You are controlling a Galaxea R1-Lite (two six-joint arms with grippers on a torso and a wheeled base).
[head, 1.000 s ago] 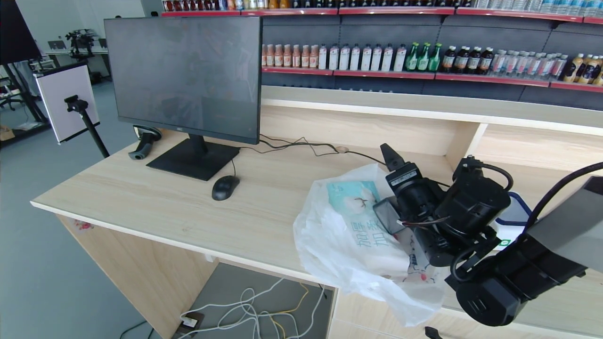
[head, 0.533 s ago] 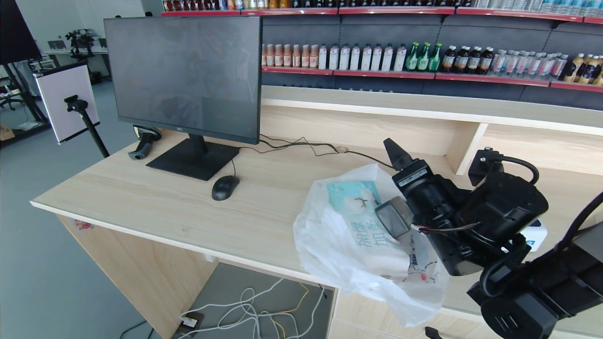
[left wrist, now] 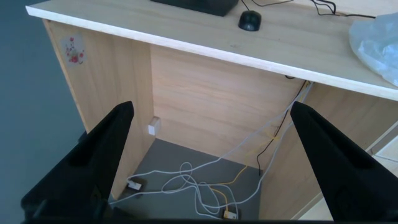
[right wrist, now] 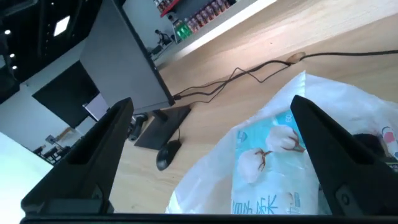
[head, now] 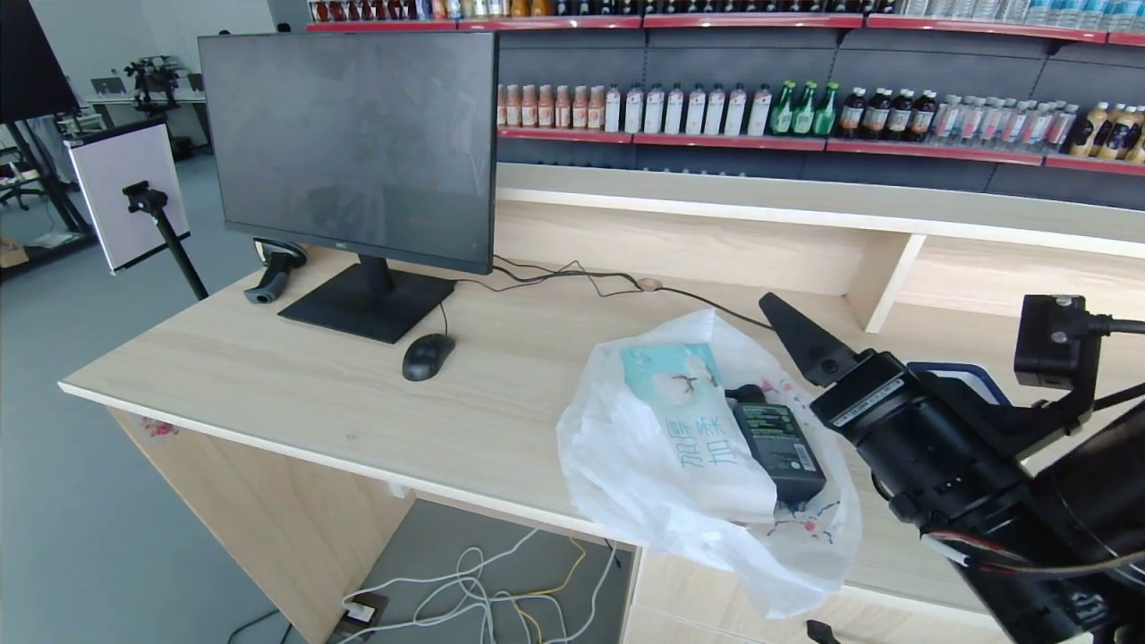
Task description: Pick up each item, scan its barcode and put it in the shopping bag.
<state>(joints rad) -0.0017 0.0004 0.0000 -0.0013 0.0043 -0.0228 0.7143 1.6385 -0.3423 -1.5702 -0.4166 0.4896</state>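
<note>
- I see my right gripper (right wrist: 211, 106) spread, empty, beside the translucent white plastic shopping bag (head: 617, 474).
- A flat black rectangular bottle (head: 778, 438) lies inside it.
- My left gripper (left wrist: 211, 109): spread, empty.

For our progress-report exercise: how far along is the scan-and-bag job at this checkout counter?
Done: a tissue pack and a black bottle lie in the shopping bag. In hand: nothing; the right tool hangs open beside the bag, the left tool open below the counter. Left: no item that I can see; the blue-edged device behind the right arm is the scanner.
</note>
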